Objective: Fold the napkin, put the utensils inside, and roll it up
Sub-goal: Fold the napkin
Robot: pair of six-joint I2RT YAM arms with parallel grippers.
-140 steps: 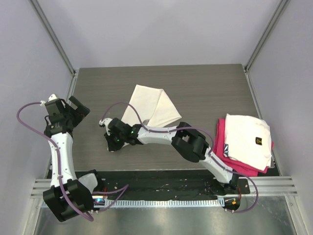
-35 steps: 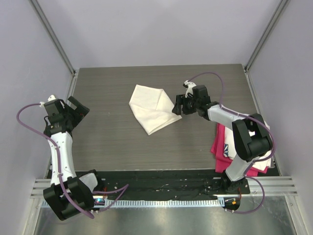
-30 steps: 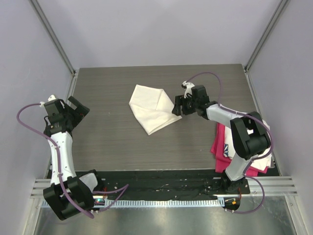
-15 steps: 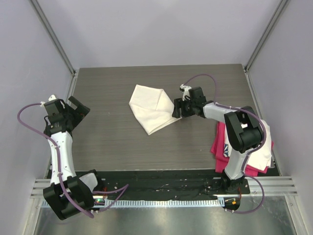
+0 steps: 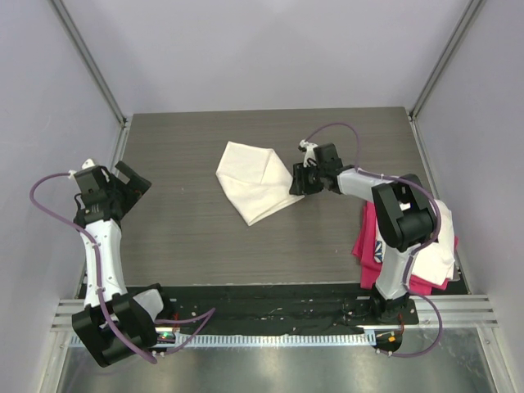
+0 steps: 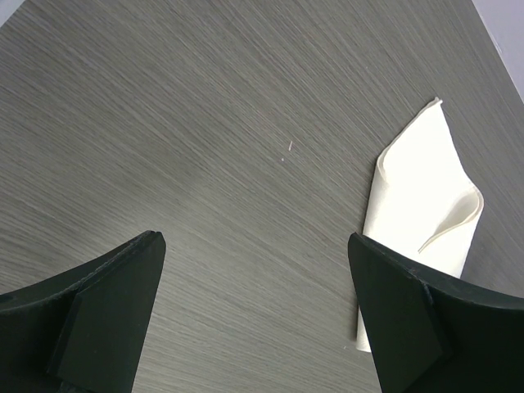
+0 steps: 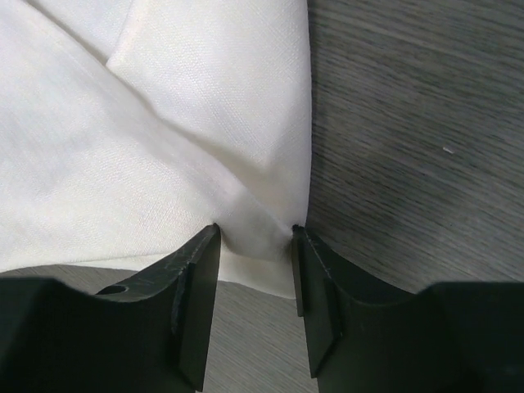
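A slack pinch could drag the fold open across the matt, grey-grained desk (image 5: pixel 184 237), where the napkin (image 5: pixel 252 184), thin creased cream cloth folded to a point, lies mid-desk. The right jaws, half closed, straddle its right corner, cloth puckering between; grip uncertain. Left jaws gape wide, empty.

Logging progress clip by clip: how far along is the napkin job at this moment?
Done: the napkin lies folded over on the table, its layers overlapping. Under way: the right gripper is closing on its right corner, and the cloth puckers between the jaws. The left gripper hangs open off to the side. Left: no spoon shows in any view, so placing it inside and rolling up are not yet done.
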